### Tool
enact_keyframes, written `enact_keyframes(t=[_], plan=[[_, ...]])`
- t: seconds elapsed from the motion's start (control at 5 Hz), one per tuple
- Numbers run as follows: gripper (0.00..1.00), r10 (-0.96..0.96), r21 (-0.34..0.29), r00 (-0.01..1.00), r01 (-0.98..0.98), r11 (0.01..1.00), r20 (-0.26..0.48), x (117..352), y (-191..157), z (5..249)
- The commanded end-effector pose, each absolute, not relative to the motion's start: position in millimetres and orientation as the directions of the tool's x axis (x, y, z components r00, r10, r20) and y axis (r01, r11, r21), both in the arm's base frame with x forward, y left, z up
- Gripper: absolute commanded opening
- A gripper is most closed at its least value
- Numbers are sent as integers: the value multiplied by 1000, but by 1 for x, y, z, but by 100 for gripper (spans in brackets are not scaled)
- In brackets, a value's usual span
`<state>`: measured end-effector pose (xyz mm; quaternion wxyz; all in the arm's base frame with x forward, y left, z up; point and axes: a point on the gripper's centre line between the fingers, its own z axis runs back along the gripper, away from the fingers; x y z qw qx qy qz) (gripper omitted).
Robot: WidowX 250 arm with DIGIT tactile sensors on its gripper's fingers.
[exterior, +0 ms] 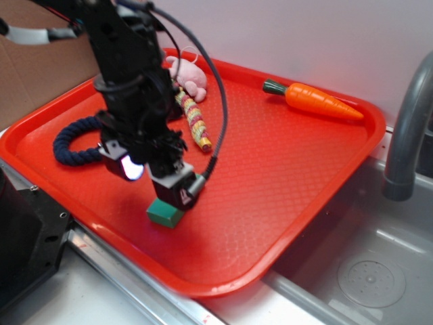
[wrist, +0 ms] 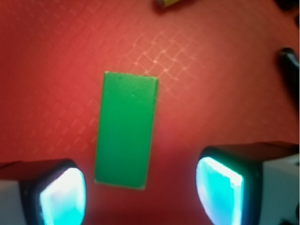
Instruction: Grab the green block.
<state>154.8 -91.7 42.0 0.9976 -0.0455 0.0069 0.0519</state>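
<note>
Our gripper [wrist: 140, 197], jaws spread, straddles the green block [wrist: 126, 130], whose long axis runs between the fingers.

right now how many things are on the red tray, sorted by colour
green: 1, the green block
orange: 1, the carrot
dark blue: 1, the rope
pink: 1, the plush toy
multicoloured: 1, the striped stick
total: 5
</note>
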Motion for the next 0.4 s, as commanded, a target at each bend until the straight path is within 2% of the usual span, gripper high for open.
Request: enact_keyframes(t=[0.0, 0.2], plan=[[0, 93, -78, 994, -97, 992, -54, 167, -107, 33], [0, 98, -72, 993, -102, 992, -61, 167, -108, 33]])
